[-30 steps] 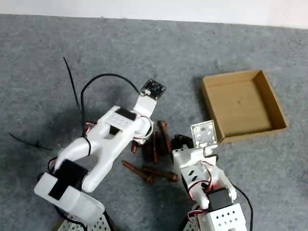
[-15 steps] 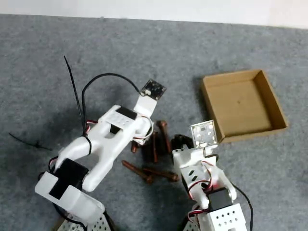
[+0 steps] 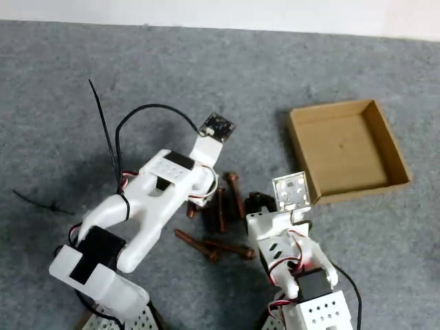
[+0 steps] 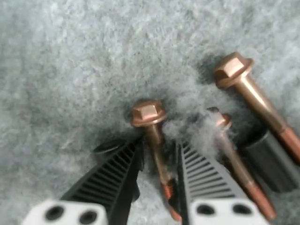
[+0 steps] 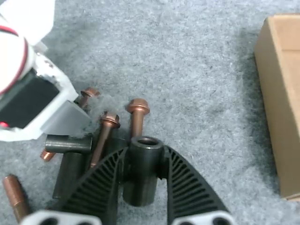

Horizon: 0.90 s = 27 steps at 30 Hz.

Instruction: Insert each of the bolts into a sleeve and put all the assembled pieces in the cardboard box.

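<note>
Bolts (image 3: 234, 194) are seen gathered in a loose cluster on the grey counter (image 3: 309, 69), between the two arms and apart from the cardboard box (image 3: 340, 148), which is set toward the right arm's side. One copper-coloured bolt (image 4: 149, 115) is straddled by the left gripper (image 4: 158, 152). Its shaft runs between the ribbed fingers (image 4: 117, 178) and a dark gap is visible on either side, so the jaws are parted rather than clamped. A longer bolt (image 4: 253, 93) and a thinner one (image 4: 227, 140) are lying just beside it, with a dark tube (image 4: 269, 159) touching them.

Over on the other side, a dark sleeve (image 5: 139, 183) is pinched by the right gripper (image 5: 145, 152), with both fingers pressed against its sides and its open bore turned toward the wrist camera. Just past it, two more bolts (image 5: 138, 115) are spotted lying on the counter, and a second sleeve (image 5: 70, 143) is lying on its side next to them.
</note>
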Available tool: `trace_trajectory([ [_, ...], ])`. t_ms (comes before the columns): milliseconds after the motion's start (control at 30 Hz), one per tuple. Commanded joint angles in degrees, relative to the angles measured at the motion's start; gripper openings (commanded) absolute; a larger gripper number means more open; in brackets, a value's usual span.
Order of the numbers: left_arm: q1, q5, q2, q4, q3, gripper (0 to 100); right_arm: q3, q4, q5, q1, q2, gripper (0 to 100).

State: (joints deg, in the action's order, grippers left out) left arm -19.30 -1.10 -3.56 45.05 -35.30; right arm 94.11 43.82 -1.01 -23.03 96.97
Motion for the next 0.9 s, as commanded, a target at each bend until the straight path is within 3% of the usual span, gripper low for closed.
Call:
trace_trajectory([
  [0,0.8,0.3,-0.6,1.1,1.0,11,-0.5,-0.7,0.6,0.7,1.0,0.5],
  [133,0.7,0.3,-0.6,1.1,1.1,0,-0.5,-0.7,0.6,0.7,1.1,0.5],
  [633,2.5,0.4,0.6,0.7,4.9,1,-0.5,-0.7,0.6,0.7,1.3,0.5],
  [733,1.0,0.4,5.4,0.4,1.0,0,-0.5,-0.7,0.6,0.7,1.3,0.5],
  [867,0.1,5.6,15.6,-6.8,-8.5,0,-0.5,-0.7,0.6,0.7,1.3,0.5],
])
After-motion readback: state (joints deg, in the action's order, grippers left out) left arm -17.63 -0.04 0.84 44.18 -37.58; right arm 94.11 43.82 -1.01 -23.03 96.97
